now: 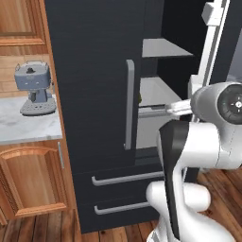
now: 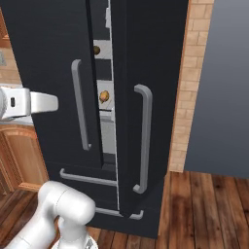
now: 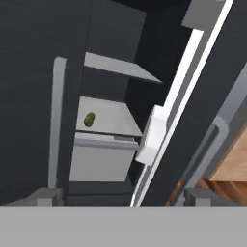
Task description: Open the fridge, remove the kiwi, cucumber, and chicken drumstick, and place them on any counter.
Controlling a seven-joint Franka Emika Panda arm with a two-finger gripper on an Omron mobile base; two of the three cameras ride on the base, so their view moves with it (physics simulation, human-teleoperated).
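The robot's gripper (image 3: 118,195) hangs wide open and empty before the black fridge (image 1: 94,71), whose right door stands ajar. Deeper inside, the cucumber (image 3: 89,119) lies on a pale shelf with the chicken drumstick (image 2: 104,96), and the kiwi (image 2: 96,49) is above.

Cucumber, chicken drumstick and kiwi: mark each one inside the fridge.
cucumber (image 3: 89,119): hand view, middle of the green oval.
chicken drumstick (image 2: 103,96): right base view, middle of the orange-brown lump.
kiwi (image 2: 96,49): right base view, visible brown edge.
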